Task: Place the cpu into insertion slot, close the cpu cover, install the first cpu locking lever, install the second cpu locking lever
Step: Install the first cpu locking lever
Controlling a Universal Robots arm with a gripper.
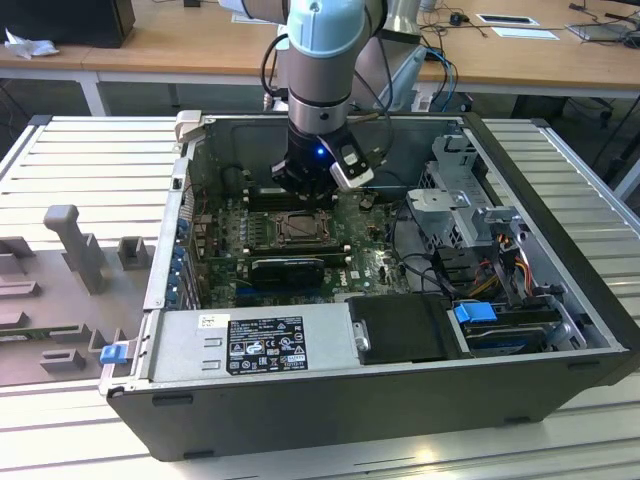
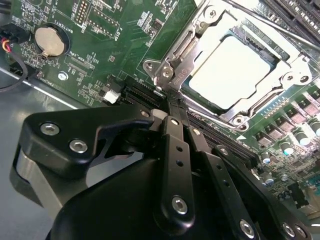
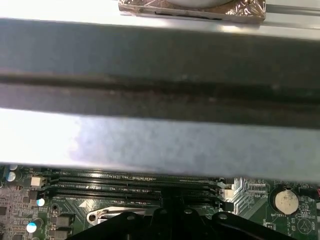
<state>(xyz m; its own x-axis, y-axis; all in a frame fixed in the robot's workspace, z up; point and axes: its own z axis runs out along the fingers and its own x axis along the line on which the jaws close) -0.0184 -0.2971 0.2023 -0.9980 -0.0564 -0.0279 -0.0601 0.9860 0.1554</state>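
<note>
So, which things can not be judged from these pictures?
- Exterior view: the insertion slot shows, but too small to judge the levers.
- Second wrist view: the gripper body hides the near corner of the cpu cover; the cpu shows.
- First wrist view: the socket lies out of the picture, past the bottom edge.

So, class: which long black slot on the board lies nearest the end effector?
The black slot right at the end effector tips, on the coin battery side; more memory slots lie beyond the cpu.
</note>
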